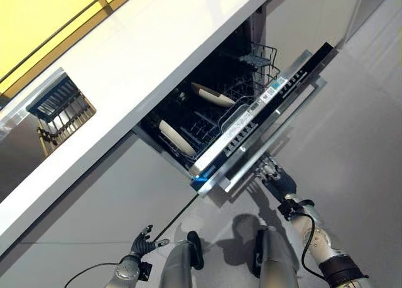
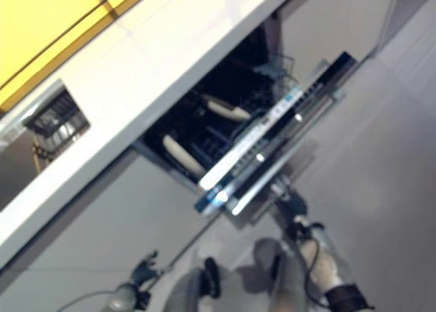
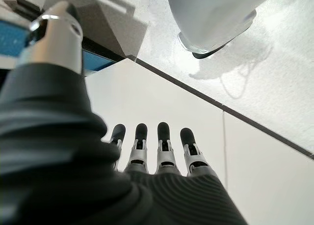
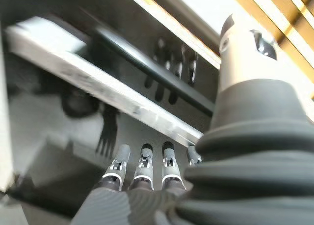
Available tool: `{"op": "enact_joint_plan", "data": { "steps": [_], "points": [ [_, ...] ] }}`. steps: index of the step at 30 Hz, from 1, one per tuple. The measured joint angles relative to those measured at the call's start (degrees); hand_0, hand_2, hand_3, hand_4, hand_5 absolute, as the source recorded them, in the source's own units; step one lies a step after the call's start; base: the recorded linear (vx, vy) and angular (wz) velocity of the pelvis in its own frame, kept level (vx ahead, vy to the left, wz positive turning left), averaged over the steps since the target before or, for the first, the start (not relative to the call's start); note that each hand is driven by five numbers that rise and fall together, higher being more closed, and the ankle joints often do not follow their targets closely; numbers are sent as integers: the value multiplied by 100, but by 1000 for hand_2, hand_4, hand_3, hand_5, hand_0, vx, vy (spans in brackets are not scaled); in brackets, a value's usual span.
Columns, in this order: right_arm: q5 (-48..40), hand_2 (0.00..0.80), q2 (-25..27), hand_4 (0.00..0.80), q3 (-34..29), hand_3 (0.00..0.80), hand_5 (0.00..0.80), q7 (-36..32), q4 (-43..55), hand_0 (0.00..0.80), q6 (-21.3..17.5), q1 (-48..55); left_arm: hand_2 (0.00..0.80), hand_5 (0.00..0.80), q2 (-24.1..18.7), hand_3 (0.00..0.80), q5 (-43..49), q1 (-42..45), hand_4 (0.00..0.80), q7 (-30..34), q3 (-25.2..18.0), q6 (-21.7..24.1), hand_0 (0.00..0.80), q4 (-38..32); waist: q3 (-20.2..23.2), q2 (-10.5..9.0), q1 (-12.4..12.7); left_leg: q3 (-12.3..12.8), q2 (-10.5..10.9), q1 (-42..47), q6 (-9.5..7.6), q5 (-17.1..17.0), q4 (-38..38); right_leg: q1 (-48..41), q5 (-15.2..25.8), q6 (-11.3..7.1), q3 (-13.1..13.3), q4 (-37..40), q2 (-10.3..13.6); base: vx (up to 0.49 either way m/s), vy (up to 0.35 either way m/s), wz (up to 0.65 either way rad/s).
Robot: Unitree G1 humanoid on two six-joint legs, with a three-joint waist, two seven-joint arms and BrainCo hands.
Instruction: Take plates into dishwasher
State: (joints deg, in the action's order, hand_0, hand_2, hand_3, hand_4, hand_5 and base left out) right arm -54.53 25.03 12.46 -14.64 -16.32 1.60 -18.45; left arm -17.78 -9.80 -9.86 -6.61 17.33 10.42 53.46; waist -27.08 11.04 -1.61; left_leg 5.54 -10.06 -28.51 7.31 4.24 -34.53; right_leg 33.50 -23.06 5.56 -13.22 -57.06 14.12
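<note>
- The right hand sits under the outer face of the half-raised dishwasher door. Its fingers are straight and reach toward the door's bar handle; they hold nothing.
- The door's long edge runs diagonally across the head view. The right hand is just beside its underside, nearer its lower-left end.
- Two plates already stand on edge in the lower rack: one near the left end and the other deeper in, towards the right. Neither hand carries a plate.
- The left hand hangs low by the cabinet front, well apart from the door, with its fingers straight and empty.
- The right arm is clearly the nearer one, so I judge that closing falls to it: push the door up and inward.
- The white surface overhangs the opening. Open floor lies to the right of the door.
</note>
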Motion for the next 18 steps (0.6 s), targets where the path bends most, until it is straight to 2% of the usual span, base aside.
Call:
{"op": "enact_joint_plan", "data": {
  "steps": [4,7,9,11,14,16,18],
  "points": [
    [227,0,-83,0,514,0,0,-123,1,0,224,-299,0,0,2,0,13,-12,0,5,0,4,0,-54,-3,-3,294,-69,29,95,-27,-68,36,-234,-27,-36,-138,68,56,63,41,17],
    [227,0,-168,0,526,0,0,-121,-2,0,235,-415,0,0,-9,0,25,5,0,5,8,4,0,-56,-2,-8,435,-80,79,183,26,-130,43,-379,-75,-117,-199,84,148,81,53,24],
    [230,0,-149,0,515,0,0,-112,-37,0,234,-550,0,0,-14,0,28,20,0,6,14,3,0,-76,-6,-14,535,-92,212,207,31,-127,54,-534,-107,-237,-275,94,329,83,86,34],
    [231,0,-100,0,504,0,0,-102,-88,0,232,-639,0,0,-53,0,28,39,0,4,14,3,0,-107,-13,-30,604,-96,276,285,31,-126,57,-673,-111,-294,-324,125,411,67,65,36],
    [269,0,-81,0,393,0,0,-93,-182,0,224,-756,0,0,-104,0,28,127,0,7,-1,7,0,-125,-13,-54,792,-145,355,298,-13,-109,82,-858,-101,-396,-414,241,478,75,66,28],
    [308,0,-45,0,344,0,0,-72,-312,0,211,-854,0,0,-150,0,27,197,0,5,-10,8,0,-148,-8,-110,830,-241,432,334,-52,-121,110,-979,-94,-428,-482,304,516,68,48,34],
    [368,0,10,0,309,0,0,-71,-405,0,208,-921,0,0,-150,0,28,307,0,7,-21,15,0,-152,-9,-127,993,-267,453,323,-79,-119,115,-1061,-96,-465,-530,355,538,62,38,23]
  ]
}}
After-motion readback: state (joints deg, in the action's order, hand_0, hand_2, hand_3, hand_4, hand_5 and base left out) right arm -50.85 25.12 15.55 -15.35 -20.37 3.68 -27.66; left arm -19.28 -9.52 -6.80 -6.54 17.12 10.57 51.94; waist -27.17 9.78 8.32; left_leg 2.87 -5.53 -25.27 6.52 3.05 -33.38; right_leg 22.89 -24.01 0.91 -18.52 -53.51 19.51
